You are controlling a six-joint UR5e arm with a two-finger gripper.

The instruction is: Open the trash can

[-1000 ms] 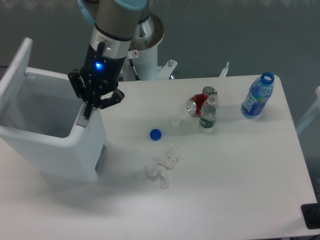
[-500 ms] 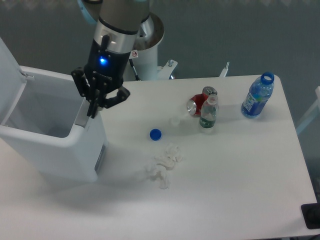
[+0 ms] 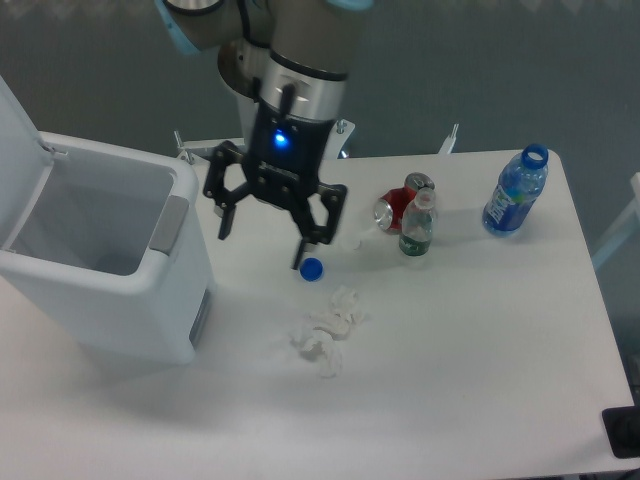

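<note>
White trash can (image 3: 110, 290) sits at 9 o'clock on bench (image 3: 480, 350), lid up. Tool (image 3: 262, 238) w/ fingers spread wide, empty, above blue cap (image 3: 311, 268).

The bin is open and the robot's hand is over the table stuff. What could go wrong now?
1. The open gripper hangs high above the blue cap; if lowered there, one fingertip might flick it away.
2. Swinging down to the right, it might topple the small green bottle or the capped blue bottle.
3. The trash can has its lid standing upright; a bump from the arm could possibly drop it shut.
</note>
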